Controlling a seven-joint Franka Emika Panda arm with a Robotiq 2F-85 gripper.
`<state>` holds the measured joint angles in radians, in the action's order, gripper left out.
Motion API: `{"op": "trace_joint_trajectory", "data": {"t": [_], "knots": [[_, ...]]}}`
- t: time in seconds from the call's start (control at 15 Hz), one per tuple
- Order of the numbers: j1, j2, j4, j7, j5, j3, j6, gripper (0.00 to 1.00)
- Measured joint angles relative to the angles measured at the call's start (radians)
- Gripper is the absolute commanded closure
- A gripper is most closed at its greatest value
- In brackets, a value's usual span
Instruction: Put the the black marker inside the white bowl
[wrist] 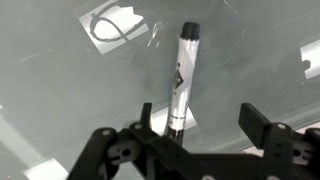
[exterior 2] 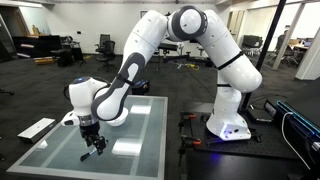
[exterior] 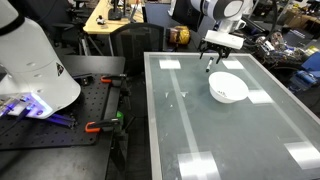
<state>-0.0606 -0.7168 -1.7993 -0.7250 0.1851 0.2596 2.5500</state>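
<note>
black marker — lying on glass table | gripper fingers apart over it | white bowl nearby | open lab room

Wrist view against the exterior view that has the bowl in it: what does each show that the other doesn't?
Only the wrist view shows the black marker up close, lying flat on the glass with its near end between the open fingers of the gripper. Only the exterior view shows the white bowl, sitting on the table close to the gripper; the marker looks small there. Both show the gripper and the glass table.
</note>
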Motion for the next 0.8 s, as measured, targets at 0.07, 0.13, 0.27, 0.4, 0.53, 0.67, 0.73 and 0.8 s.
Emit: {"op": "trace_joint_trajectory", "data": {"t": [0.07,0.13,0.27,0.4,0.53,0.67,0.73,0.8], "knots": [[0.0,-0.006,0.006,0.0,0.0,0.0,-0.004,0.45],[0.0,-0.011,0.011,0.0,0.0,0.0,-0.008,0.58],[0.0,-0.02,0.02,-0.001,0.0,0.0,-0.015,0.73],[0.0,-0.028,0.029,-0.001,0.0,0.0,-0.02,0.88],[0.0,-0.033,0.035,-0.001,0.0,0.0,-0.021,1.0],[0.0,-0.033,0.037,-0.001,0.001,-0.001,-0.021,0.95],[-0.001,-0.033,0.038,-0.001,0.002,-0.002,-0.021,0.95],[-0.001,-0.032,0.039,-0.001,0.004,-0.004,-0.021,0.95]]}}
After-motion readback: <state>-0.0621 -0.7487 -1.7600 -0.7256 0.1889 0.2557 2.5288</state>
